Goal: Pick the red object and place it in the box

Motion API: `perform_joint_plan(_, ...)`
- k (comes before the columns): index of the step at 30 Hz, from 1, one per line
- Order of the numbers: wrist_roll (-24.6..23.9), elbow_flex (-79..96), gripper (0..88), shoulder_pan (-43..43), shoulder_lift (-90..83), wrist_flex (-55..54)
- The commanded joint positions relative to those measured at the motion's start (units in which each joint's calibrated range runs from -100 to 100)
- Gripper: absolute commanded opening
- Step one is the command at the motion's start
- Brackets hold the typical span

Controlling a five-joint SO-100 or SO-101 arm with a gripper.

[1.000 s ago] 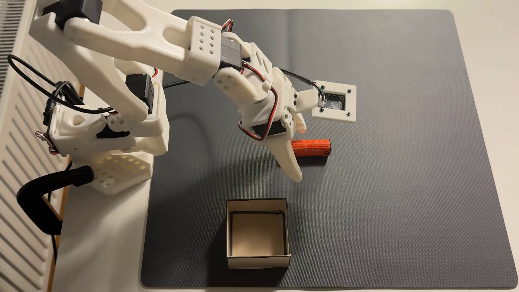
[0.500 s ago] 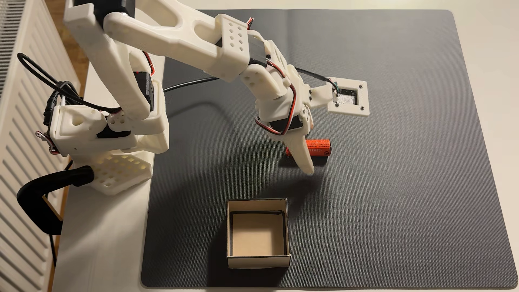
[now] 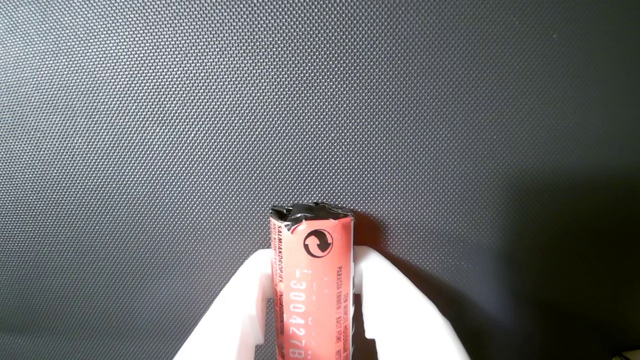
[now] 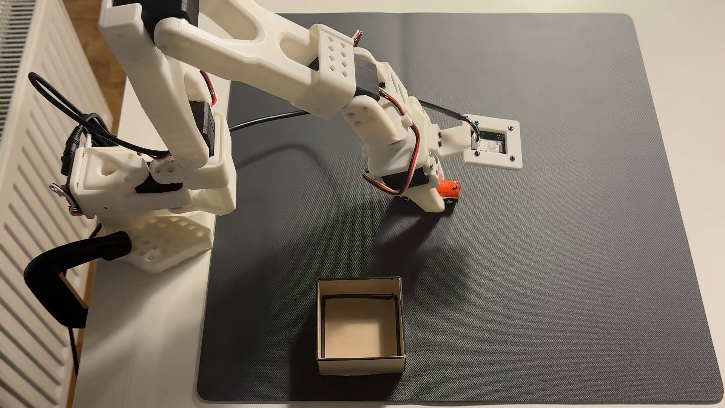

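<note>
The red object point(image 3: 312, 290) is lying on the dark mat point(image 3: 150, 125), and in the wrist view it is running up from the bottom edge at 6 o'clock toward the middle, its crumpled black end cap pointing to 12 o'clock. Dark print and a round arrow mark are showing on its wrapper. The gripper point(image 3: 312, 262) is sitting astride it: one white finger is pressing against each long side, with no gap showing on either side, so the jaws are standing closed to about the object's width and gripping it. Whether the object is lifted off the mat or resting on it cannot be told.

In the fixed view only the orange end of the red object point(image 4: 449, 188) is peeking out at 3 o'clock from the gripper point(image 4: 431, 202), which is reaching down low over the mat point(image 4: 569, 255) a little above centre. The box point(image 4: 359, 365) is standing open and empty at 6 o'clock from the gripper, well apart from it, near the mat's lower edge.
</note>
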Motion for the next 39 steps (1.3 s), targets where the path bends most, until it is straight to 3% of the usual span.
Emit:
perform_joint_plan(1,0.07,-0.71,0.8,0.59,0.14,0.4)
perform_joint_plan(6,0.13,-0.71,0.7,0.67,0.22,0.4)
perform_joint_plan(12,3.46,-2.25,0.7,1.93,-0.54,1.8)
perform_joint_plan(24,5.5,-19.21,0.7,3.79,-12.53,25.75)
perform_joint_plan(33,11.59,-20.48,0.7,11.58,-25.03,33.36)
perform_joint_plan(39,12.32,-20.48,0.7,18.63,-26.56,38.17)
